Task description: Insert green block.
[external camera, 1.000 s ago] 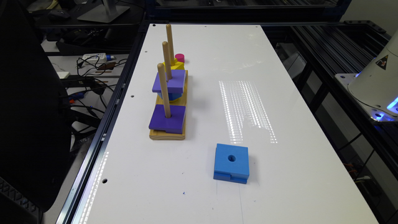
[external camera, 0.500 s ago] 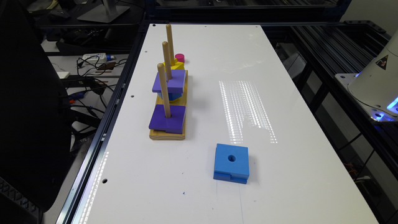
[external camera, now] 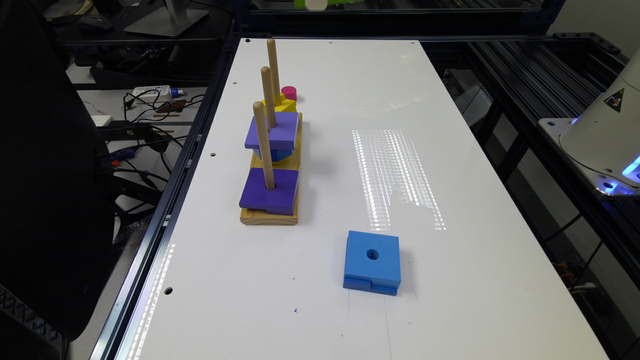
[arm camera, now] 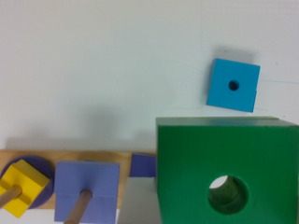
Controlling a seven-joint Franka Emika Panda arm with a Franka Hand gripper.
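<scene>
The green block point(arm camera: 187, 158), dark green with a round centre hole, hangs close under the wrist camera, well above the table. My gripper point(arm camera: 219, 200) is shut on it; a pale finger point(arm camera: 135, 205) shows against the block's edge. Below lies the wooden peg board point(arm camera: 70, 156) point(external camera: 270, 216) with three upright pegs. The green block covers most of the purple block point(arm camera: 142, 165) on the end peg point(external camera: 263, 145). Another purple block point(arm camera: 86, 189) sits on the middle peg, and a yellow block point(arm camera: 18, 186) on the third.
A blue square block point(external camera: 372, 262) point(arm camera: 232, 85) with a hole lies flat on the white table point(external camera: 450, 175), apart from the board. A pink cylinder point(external camera: 289, 93) stands beside the far peg. The robot base point(external camera: 605, 135) is at the exterior view's right.
</scene>
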